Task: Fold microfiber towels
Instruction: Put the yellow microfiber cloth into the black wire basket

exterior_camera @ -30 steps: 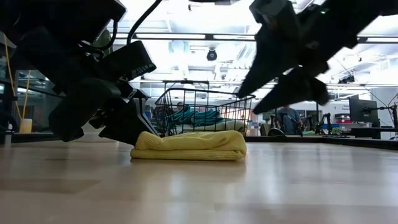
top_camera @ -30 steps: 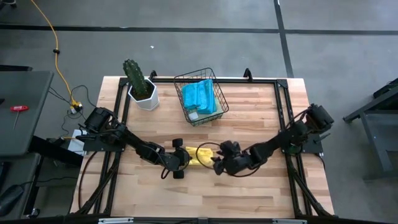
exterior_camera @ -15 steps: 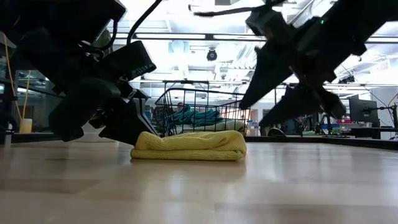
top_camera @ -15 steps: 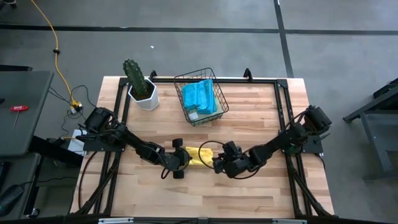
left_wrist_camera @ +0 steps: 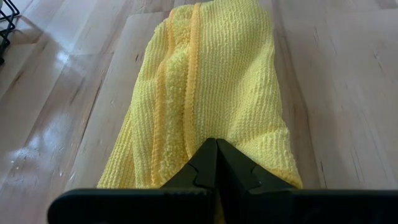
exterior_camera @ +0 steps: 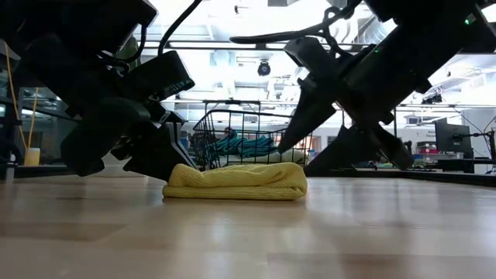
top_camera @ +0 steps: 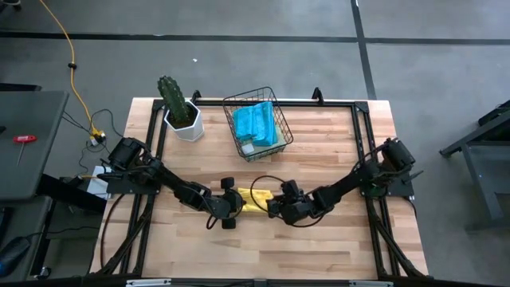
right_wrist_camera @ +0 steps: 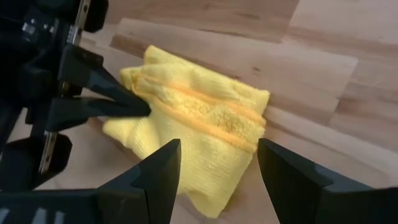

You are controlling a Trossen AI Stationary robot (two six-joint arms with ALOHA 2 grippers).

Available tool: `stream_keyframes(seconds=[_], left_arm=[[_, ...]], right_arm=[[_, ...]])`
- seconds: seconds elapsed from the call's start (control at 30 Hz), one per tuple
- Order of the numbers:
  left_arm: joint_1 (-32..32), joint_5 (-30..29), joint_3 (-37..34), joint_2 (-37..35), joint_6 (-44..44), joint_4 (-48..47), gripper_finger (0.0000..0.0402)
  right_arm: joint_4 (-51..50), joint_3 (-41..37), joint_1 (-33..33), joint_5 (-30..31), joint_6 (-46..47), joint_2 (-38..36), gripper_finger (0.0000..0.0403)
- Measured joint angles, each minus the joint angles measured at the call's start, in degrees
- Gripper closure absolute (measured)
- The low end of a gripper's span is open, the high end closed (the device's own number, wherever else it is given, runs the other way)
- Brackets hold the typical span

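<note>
A yellow microfiber towel (top_camera: 256, 199) lies folded into a thick strip on the wooden table, also seen in the low view (exterior_camera: 236, 180). My left gripper (top_camera: 240, 204) is shut at the towel's left end (left_wrist_camera: 216, 144). My right gripper (top_camera: 274, 208) is open and hovers just above the towel's right end (right_wrist_camera: 249, 118), one finger (right_wrist_camera: 163, 168) on either side of it, touching nothing; in the low view (exterior_camera: 295, 160) it slants down toward the towel. More teal towels (top_camera: 256, 123) lie in the basket. My left gripper presses its shut fingertips (right_wrist_camera: 138, 107) down on the top of the towel's left end (left_wrist_camera: 217, 134). The fingers slant down from the table's left and lie along the strip. The towel lies flat on the table. I cannot tell whether a layer is caught between the fingers.
A black wire basket (top_camera: 275, 143) stands at the far middle of the table. A cactus in a white pot (top_camera: 182, 115) stands at the far left. A black frame (top_camera: 358, 102) runs along the table's edges. Bare wood lies near the front edge.
My right gripper has moved toward the table's left edge and down, closing in on the towel's right end, and it has stayed open. The towel has not moved.
</note>
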Motion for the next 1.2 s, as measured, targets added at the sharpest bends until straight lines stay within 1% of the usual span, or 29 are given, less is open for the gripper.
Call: stream_keyframes(seconds=[0.1,0.33,0.5,0.7,0.9,1.03,1.2], left_arm=[[0.0,0.0,0.0,0.0,0.0,0.0,0.0401],[0.0,0.0,0.0,0.0,0.0,0.0,0.0402],[0.0,0.0,0.0,0.0,0.0,0.1,0.0401],[0.0,0.0,0.0,0.0,0.0,0.1,0.0402],[0.0,0.0,0.0,0.0,0.0,0.1,0.0401],[0.0,0.0,0.0,0.0,-0.2,0.1,0.0401],[0.0,0.0,0.0,0.0,-0.2,0.0,0.0401]], right_arm=[[-0.1,0.0,-0.3,-1.5,0.2,0.0,0.0197],[2.3,0.0,-0.2,-2.2,0.4,0.7,0.0197],[3.0,0.0,-0.2,-3.9,2.9,2.7,0.0197],[4.2,0.0,-0.9,-4.2,5.2,3.9,0.0197],[6.2,0.0,-1.0,-4.3,4.4,4.1,0.0197],[5.9,0.0,-1.4,-4.2,1.7,4.1,0.0197],[5.5,0.0,-2.1,-4.4,1.4,4.1,0.0204]])
